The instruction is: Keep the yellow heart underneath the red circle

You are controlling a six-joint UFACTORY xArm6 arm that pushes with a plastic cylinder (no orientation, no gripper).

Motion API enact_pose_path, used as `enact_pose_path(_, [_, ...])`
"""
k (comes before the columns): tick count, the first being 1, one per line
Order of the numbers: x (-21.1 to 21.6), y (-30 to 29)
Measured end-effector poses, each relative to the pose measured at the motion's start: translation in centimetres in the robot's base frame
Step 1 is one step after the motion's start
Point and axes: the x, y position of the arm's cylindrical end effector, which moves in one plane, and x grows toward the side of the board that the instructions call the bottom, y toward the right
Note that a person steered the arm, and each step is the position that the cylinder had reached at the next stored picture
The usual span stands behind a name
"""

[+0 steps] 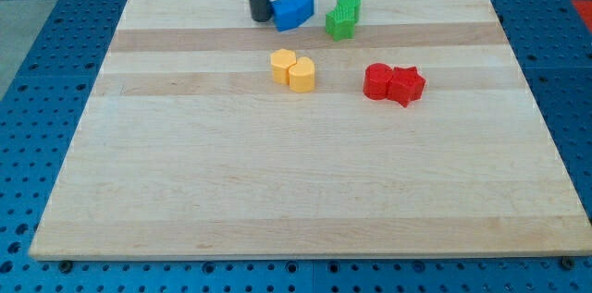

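Observation:
The yellow heart [302, 76] lies a little above the board's middle, touching a second yellow block [282, 64] on its upper left. The red circle [376, 81] lies to the heart's right at about the same height in the view, touching a red star [406, 85] on its right. My tip [260, 19] is near the view's top edge, well above and left of the yellow pair, right beside the left side of a blue block [292, 11].
Two green blocks [343, 17] sit together to the right of the blue block near the top edge. The wooden board [277, 191] rests on a blue perforated table.

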Motion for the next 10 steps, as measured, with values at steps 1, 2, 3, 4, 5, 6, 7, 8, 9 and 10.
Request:
enact_pose_path(1, [0.2,1.9])
enact_pose_path(2, [0.3,1.6])
enact_pose_path(3, [2.3,1.9])
enact_pose_path(4, [2.3,0.1])
enact_pose_path(5, [2.9,-2.9])
enact_pose_path(6, [5.2,-2.7])
enact_pose_path(7, [8.3,-1.3])
enact_pose_path(8, [11.2,0.5])
enact_pose_path(9, [12.3,1.4])
enact_pose_path(10, [12.3,1.3])
